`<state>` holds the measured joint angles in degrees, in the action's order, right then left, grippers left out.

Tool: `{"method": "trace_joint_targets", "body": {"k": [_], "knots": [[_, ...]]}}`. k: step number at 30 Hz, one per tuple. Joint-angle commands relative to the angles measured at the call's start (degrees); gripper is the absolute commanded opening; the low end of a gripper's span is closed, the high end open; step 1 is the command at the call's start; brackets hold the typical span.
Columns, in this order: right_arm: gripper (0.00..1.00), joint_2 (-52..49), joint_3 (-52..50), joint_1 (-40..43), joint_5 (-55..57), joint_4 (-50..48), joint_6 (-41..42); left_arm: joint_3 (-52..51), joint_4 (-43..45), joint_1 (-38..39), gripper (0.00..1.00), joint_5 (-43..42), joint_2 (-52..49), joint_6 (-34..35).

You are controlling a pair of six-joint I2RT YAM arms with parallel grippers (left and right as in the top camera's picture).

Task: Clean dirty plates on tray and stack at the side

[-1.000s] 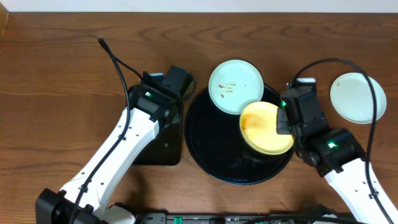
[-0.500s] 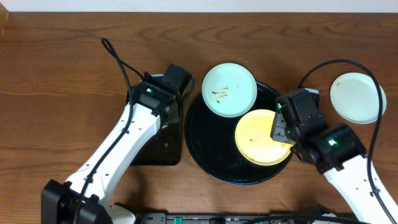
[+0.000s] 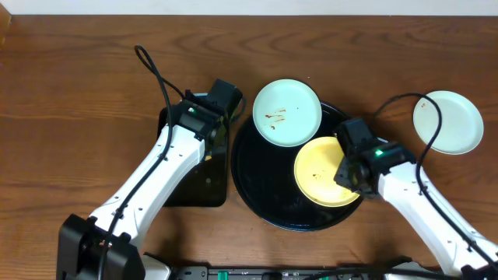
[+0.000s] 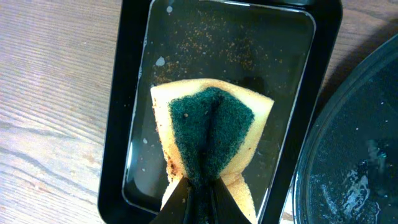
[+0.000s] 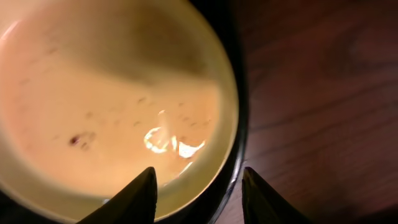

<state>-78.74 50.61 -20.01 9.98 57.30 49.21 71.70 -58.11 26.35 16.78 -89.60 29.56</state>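
Observation:
The pale yellow plate (image 3: 320,173) lies flat in the round black tray (image 3: 263,187); it fills the right wrist view (image 5: 106,112) with small brown specks. My right gripper (image 3: 350,168) is open, its fingers (image 5: 199,193) straddling the plate's right edge and the tray rim (image 5: 240,93). A mint-green plate (image 3: 286,111) with brown smears rests on the tray's far rim. A second, clean-looking mint-green plate (image 3: 447,122) lies on the tabletop at the far right. My left gripper (image 4: 202,196) is shut on a yellow and green sponge (image 4: 211,134).
A smaller rectangular black tray (image 4: 127,124) with water and specks lies left of the round tray (image 4: 354,155), under the sponge; it also shows overhead (image 3: 194,187). Brown wood tabletop (image 5: 323,93) surrounds both. Cables arc over both arms.
The yellow plate went from tilted in the right gripper to flat in the tray, and the gripper now stands open at its edge. The smeared green plate shifted slightly left.

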Motion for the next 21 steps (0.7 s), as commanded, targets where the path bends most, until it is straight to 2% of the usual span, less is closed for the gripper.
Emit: {"method": "trace_joint_targets", "body": {"k": [1, 6, 10, 21], "knots": [[0.46, -0.6, -0.1, 4.6, -0.2, 0.0, 1.0, -0.3, 0.2, -0.3, 0.07, 0.2, -0.5, -1.5], [0.47, -0.7, -0.1, 11.8, -3.1, -0.8, -2.7, -0.3, 0.6, -0.3, 0.07, 0.2, -0.6, -1.5], [0.43, -1.2, -0.1, 15.5, -8.1, -3.7, -7.4, -0.7, 1.4, -0.3, 0.07, 0.2, -0.7, -1.5], [0.44, -7.1, -0.1, 15.9, -14.2, -9.0, -7.9, -4.5, 4.1, -0.3, 0.07, -1.1, -0.7, -1.7]]}}
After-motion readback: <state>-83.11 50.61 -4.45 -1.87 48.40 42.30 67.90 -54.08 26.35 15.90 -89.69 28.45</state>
